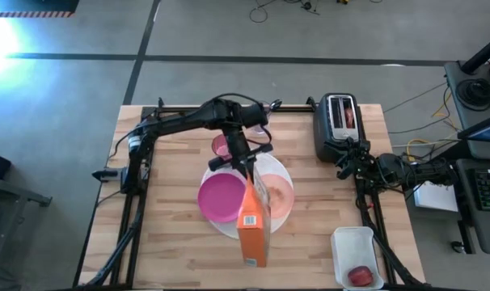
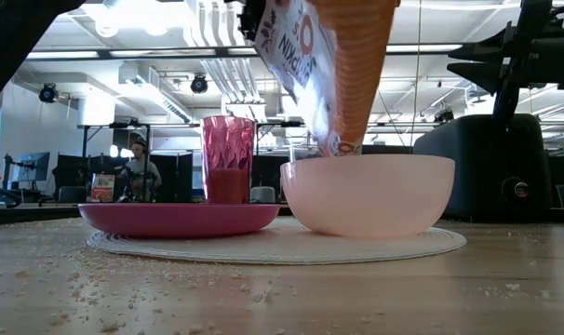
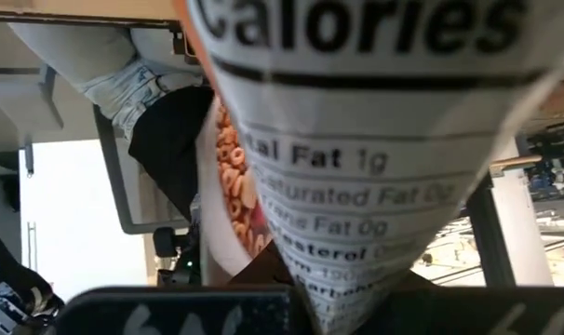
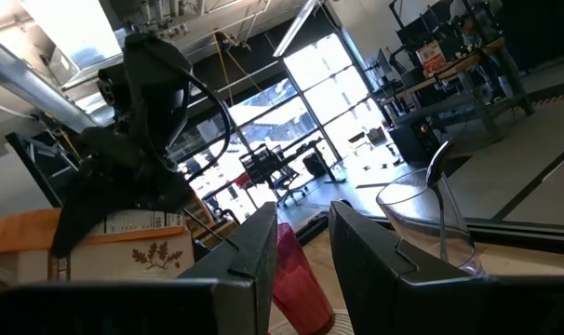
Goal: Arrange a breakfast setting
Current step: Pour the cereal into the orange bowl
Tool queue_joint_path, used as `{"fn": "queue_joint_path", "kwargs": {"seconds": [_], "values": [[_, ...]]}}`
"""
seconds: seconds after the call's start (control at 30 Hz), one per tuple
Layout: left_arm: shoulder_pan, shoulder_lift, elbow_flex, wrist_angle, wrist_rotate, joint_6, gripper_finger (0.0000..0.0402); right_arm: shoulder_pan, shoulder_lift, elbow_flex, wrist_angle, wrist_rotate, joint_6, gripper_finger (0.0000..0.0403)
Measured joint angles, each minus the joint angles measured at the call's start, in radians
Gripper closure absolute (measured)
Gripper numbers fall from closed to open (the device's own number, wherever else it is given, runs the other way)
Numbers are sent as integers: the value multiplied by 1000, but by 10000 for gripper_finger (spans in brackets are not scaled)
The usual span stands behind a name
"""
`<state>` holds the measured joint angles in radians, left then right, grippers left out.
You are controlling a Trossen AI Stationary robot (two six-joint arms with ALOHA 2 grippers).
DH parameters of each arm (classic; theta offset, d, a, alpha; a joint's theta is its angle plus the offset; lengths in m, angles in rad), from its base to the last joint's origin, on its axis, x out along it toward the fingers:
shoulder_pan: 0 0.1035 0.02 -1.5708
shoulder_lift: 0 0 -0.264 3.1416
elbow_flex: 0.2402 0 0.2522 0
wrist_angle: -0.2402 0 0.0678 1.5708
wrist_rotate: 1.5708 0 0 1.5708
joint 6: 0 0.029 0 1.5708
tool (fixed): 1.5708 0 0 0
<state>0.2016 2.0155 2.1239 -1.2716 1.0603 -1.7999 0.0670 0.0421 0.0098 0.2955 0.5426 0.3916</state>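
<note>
The left gripper hangs over the middle of the bench, its fingers closed on an orange cereal box; the box is tilted, its open mouth pointing down into the peach bowl, as the low view shows; in the left wrist view the box's nutrition panel fills most of the picture and loops of cereal show beside it.

The white placemat lies at the bench's centre; the magenta plate rests on its left half, and the peach bowl sits on its right half, partly hidden from above by the box; the two stand just beside each other. The pink tumbler stands upright behind the magenta plate, toward the far side of the bench; crumbs are scattered over the near bench surface.

The right gripper waits at the right edge of the bench, near the toaster; its fingers stand slightly apart and hold nothing; its wrist view shows the clear cup just ahead, and the tumbler farther off.

A white tub sits at the near right corner, with the red fruit inside it.
</note>
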Motion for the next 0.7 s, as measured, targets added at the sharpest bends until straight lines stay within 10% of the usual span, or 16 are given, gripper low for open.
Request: {"fn": "queue_joint_path", "kwargs": {"seconds": [0.7], "values": [[19, -2, 6, 126, 76, -132, 402, 0, 0, 0, 0, 0, 0, 312]]}}
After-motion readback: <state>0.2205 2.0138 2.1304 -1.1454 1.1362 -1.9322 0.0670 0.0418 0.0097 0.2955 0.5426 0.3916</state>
